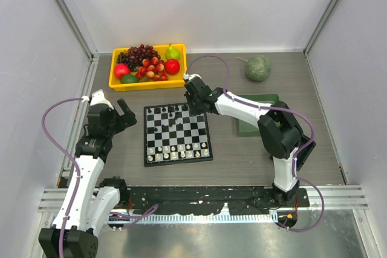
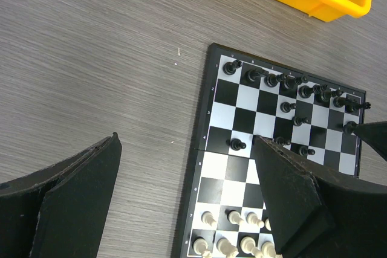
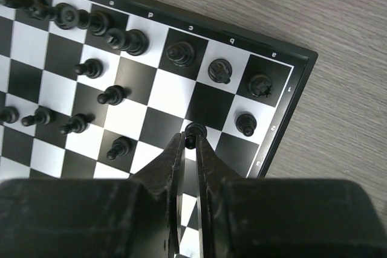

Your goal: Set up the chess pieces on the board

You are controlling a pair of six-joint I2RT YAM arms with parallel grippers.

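Right gripper (image 3: 192, 144) pinched narrow on a small black plastic pawn (image 3: 195, 129) near the far right corner of the black-and-white checkered board (image 3: 208, 106), beside another black pawn (image 3: 246, 124); I can't tell if its base is seated, so I'd centre it, lower straight, then open gently.

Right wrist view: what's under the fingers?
A black pawn pinched at the tips of the fingers, over the board. Its base and square are only partly covered.

Left end effector (image 2: 187, 149) spread wide, right end effector (image 3: 192, 144) pinched closed.
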